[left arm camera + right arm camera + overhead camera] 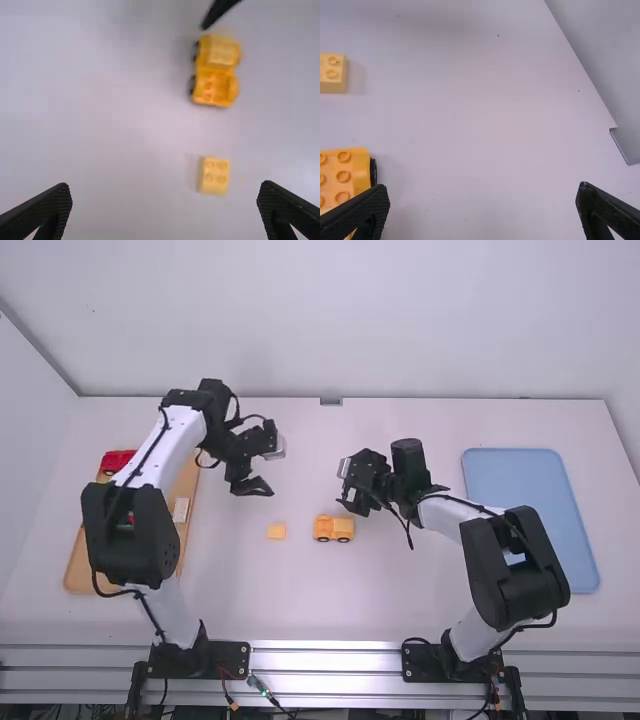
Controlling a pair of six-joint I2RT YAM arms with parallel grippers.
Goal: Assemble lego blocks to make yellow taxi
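My left gripper (269, 470) is above the table left of centre, and my right gripper (347, 487) is over the middle, just beyond the orange-yellow car (322, 528). A paler block sits on the car's right end. The small pale yellow block (276, 531) lies apart to the car's left. In the left wrist view my left gripper (165, 192) is open and empty, with the car (209, 90) and the pale block (215, 176) beyond. In the right wrist view my right gripper (483, 192) is also open; one finger partly covers the car (342, 172), and the pale block (332, 73) lies farther off.
A wooden tray (80, 575) holding a red car (116, 461) is at the left, partly beneath the left arm. On the right stands a blue tray (530, 510), beside the right arm. The wall rises behind the table's far edge.
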